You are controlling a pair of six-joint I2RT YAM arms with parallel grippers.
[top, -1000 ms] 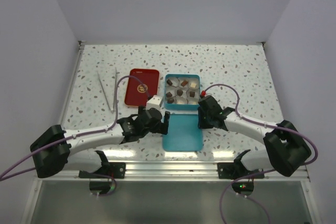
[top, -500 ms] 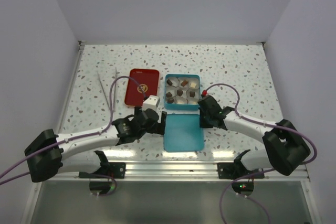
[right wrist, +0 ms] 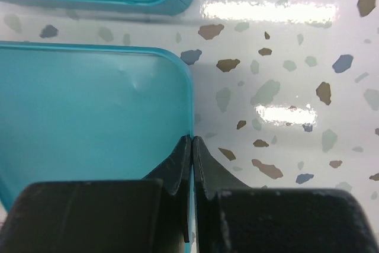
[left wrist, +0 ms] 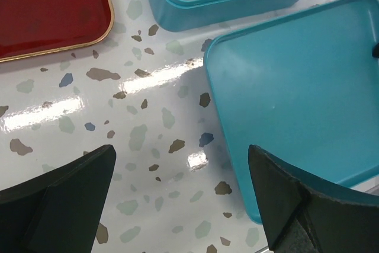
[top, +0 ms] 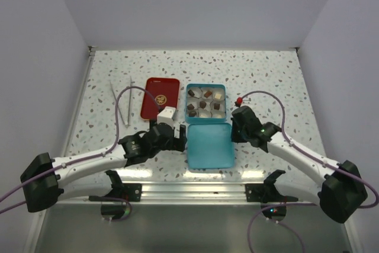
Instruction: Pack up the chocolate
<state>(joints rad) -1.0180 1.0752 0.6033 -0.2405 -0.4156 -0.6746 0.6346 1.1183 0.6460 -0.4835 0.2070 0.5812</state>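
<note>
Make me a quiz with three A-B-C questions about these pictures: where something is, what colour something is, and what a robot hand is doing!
1. Where is the red tray? A) left of the tin B) inside the tin C) held in the air
2. What colour is the lid? A) yellow B) teal C) black
3. The right gripper is A) wide open B) holding a spoon C) shut on the lid's edge
Answers: 1 A, it lies left of the tin. 2 B, teal like the tin. 3 C, its fingers pinch the rim.
</note>
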